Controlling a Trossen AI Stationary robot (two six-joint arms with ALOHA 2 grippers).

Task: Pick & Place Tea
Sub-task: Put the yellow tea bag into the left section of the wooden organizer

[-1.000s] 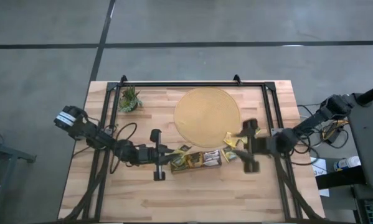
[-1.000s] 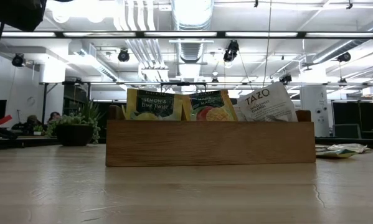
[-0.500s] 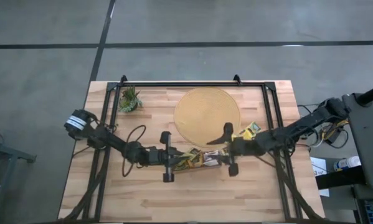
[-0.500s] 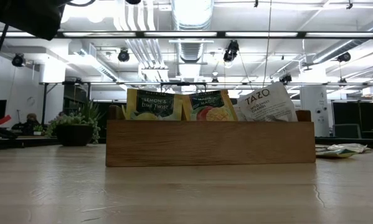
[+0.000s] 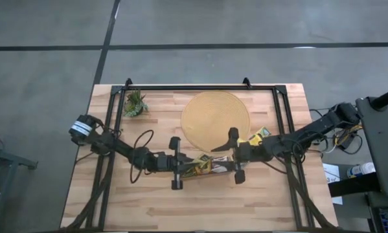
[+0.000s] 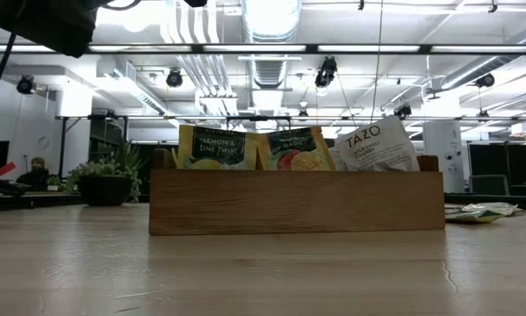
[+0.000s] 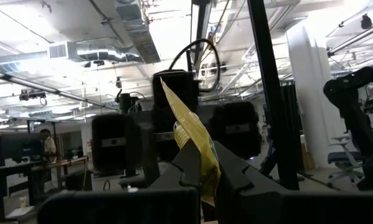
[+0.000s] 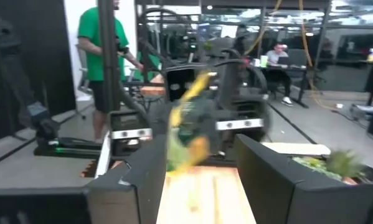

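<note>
Low view: sachet [image 6: 218, 147] reads "LEMON & LIME TWIST"; white sachet [image 6: 377, 146] at 3 o'clock reads "TAZO" (smaller print unreadable).

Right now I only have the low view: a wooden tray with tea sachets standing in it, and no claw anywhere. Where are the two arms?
Observer: From above, both arms reach in over the tray, with the left claw and the right claw facing each other across it.
Operator: Is either one holding anything?
Observer: Yes. The left claw is shut on a yellow tea sachet, which stands up between its fingers.
Operator: And the right one?
Observer: The right claw is open, with nothing gripped.
</note>
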